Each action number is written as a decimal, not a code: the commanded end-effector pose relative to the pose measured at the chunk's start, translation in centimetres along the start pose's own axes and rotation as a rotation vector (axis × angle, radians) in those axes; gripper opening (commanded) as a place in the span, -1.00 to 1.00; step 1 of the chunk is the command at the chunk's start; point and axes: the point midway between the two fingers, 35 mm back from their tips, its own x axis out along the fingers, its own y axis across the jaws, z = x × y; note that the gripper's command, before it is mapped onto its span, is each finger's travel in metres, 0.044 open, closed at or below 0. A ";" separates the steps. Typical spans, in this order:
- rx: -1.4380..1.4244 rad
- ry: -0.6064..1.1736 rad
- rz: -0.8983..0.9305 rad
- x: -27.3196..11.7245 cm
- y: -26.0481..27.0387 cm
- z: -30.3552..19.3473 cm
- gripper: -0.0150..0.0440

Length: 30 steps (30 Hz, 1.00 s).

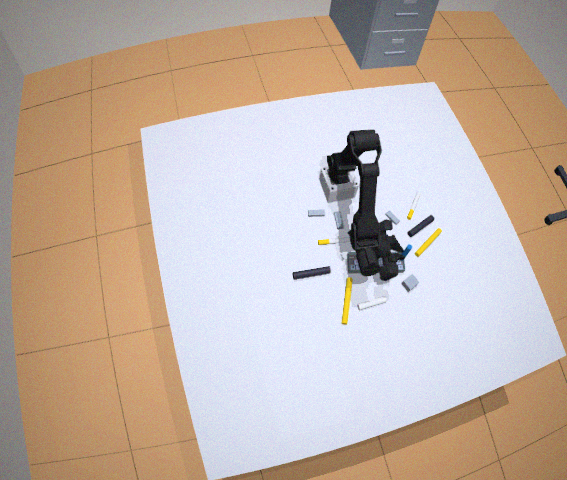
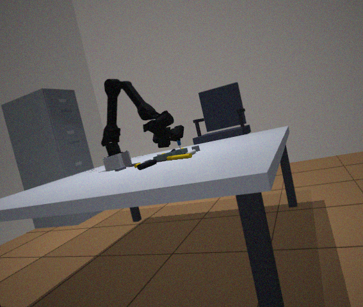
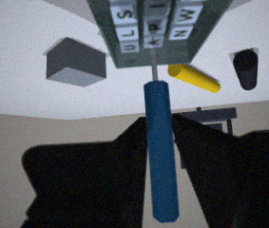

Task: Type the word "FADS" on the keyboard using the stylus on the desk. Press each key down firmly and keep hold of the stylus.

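Observation:
My gripper [image 1: 401, 254] [image 2: 178, 140] [image 3: 159, 122] is shut on the blue stylus [image 1: 407, 250] [image 2: 178, 143] [image 3: 162, 161], whose thin metal tip points at the keyboard. The green keyboard [image 1: 351, 256] [image 2: 159, 157] [image 3: 174, 57] lies under the gripper, with much of it hidden by the arm in the top view. In the wrist view the tip is at the near edge of the A key [image 3: 152, 40], at the end of the middle row. The L and U keys are on one side of it and the N key on the other. Whether the tip touches A, I cannot tell.
A grey block [image 1: 410, 282] [image 2: 195, 148] [image 3: 77, 66] sits near the keyboard's end. A yellow stick [image 1: 428, 242] [image 3: 196, 79] and a dark stick [image 1: 421, 225] [image 3: 246, 68] lie beyond it. Another yellow stick [image 1: 347, 302], a white stick [image 1: 372, 303] and a dark stick [image 1: 311, 272] lie around the keyboard.

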 end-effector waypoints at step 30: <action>0.005 0.002 -0.002 0.0 0.0 -0.1 -0.22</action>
